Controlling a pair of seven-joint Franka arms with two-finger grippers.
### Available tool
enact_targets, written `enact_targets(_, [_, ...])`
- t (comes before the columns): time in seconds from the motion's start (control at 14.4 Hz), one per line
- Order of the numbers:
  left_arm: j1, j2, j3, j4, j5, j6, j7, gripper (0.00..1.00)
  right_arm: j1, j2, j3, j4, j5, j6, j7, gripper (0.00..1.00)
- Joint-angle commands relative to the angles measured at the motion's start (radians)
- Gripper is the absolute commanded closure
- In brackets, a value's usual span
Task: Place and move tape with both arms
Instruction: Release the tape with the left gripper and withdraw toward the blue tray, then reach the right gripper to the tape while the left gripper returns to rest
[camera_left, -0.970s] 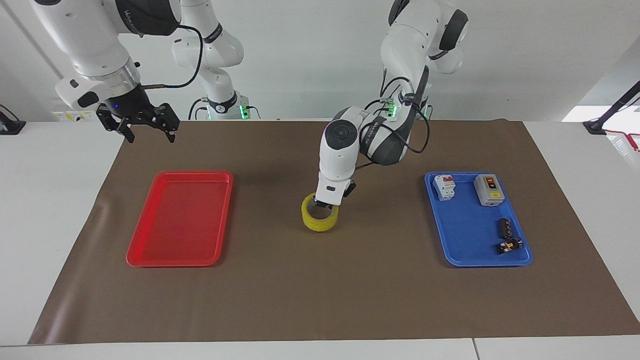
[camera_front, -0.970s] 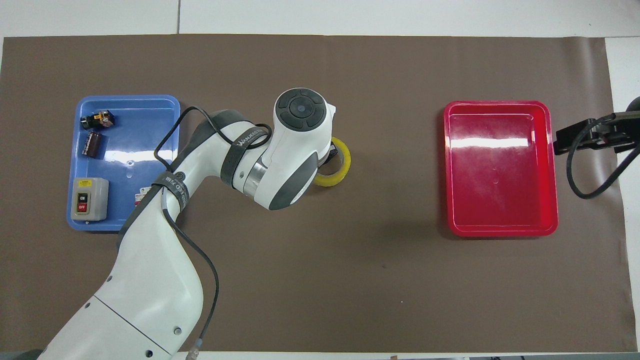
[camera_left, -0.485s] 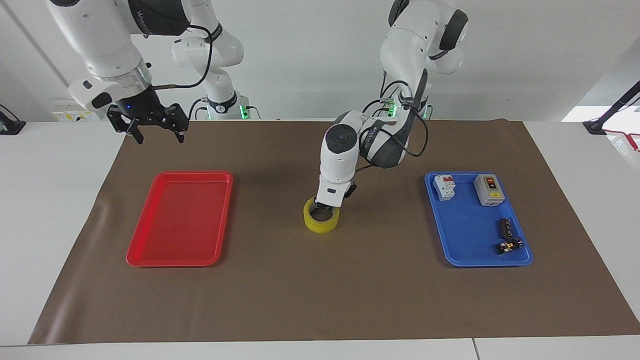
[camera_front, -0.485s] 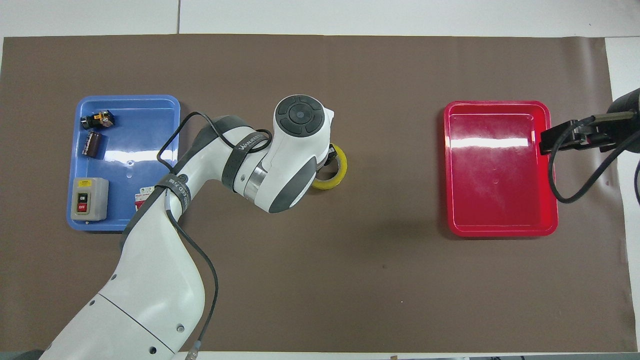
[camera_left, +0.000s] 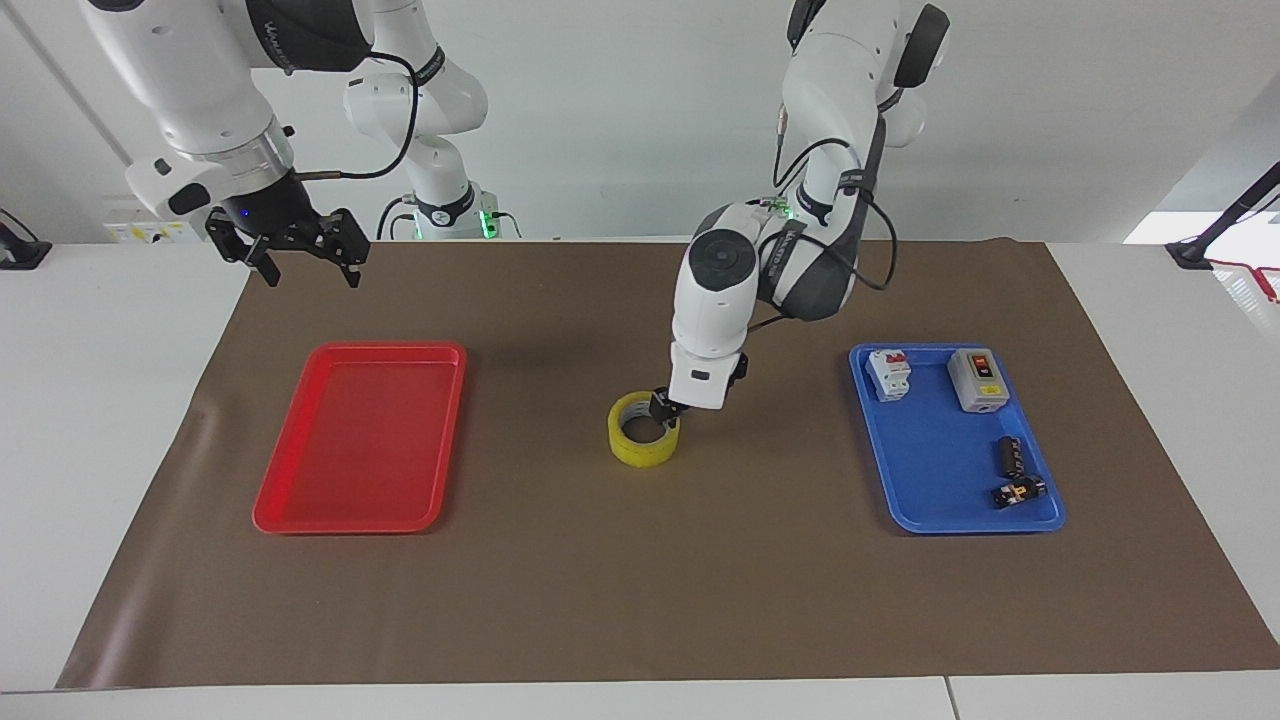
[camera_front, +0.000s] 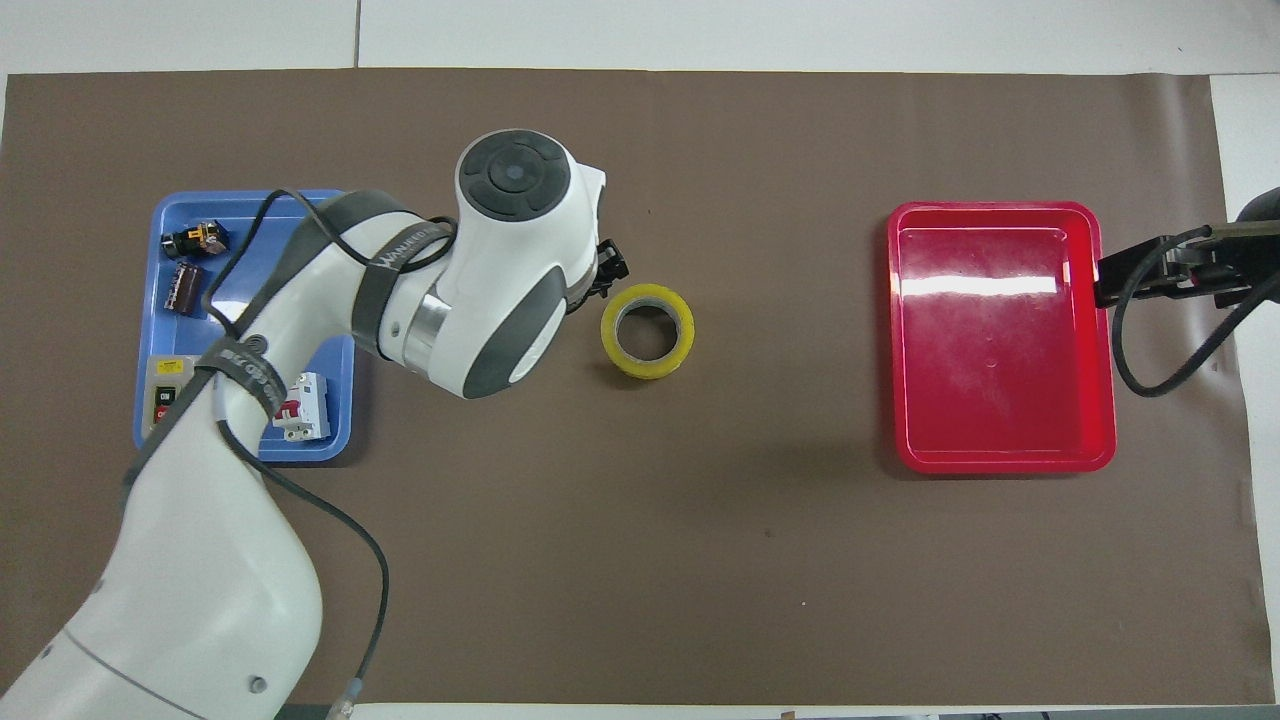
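Brown mat (camera_left: 640, 580) underneath, red tray (camera_left: 300, 512) toward the right arm's end. Tape (camera_left: 645, 440) lies flat mid-mat, between the trays. Left gripper (camera_left: 664, 408) hangs just beside its rim, empty; how wide, I cannot tell. Right gripper (camera_left: 300, 262), spread and empty, waits above the mat's edge. Placing looks done; next, probably, the right arm must reach in.

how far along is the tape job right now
Done: the tape lies flat on the brown mat between the two trays. In hand: nothing; the left gripper sits just above the roll's rim. Left: the right gripper, hovering by the red tray, hasn't reached it, and that tray holds nothing.
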Motion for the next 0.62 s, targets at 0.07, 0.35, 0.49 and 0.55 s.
enact_targets(0.07, [0.163, -0.166, 0.002, -0.05, -0.008, -0.183, 0.273, 0.0, -0.012, -0.026, 0.005, -0.037, 0.015, 0.012, 0.013, 0.0])
enact_targets(0.35, [0.307, -0.272, 0.004, -0.056, -0.008, -0.335, 0.611, 0.0, 0.074, 0.041, 0.012, -0.05, 0.039, 0.095, 0.027, 0.0])
enact_targets(0.49, [0.357, -0.324, 0.006, -0.065, -0.008, -0.404, 0.746, 0.0, 0.159, 0.138, 0.014, -0.037, 0.039, 0.189, 0.141, 0.0])
enact_targets(0.55, [0.379, -0.349, 0.006, -0.076, -0.008, -0.432, 0.829, 0.0, 0.198, 0.176, 0.014, -0.038, 0.038, 0.246, 0.197, 0.0])
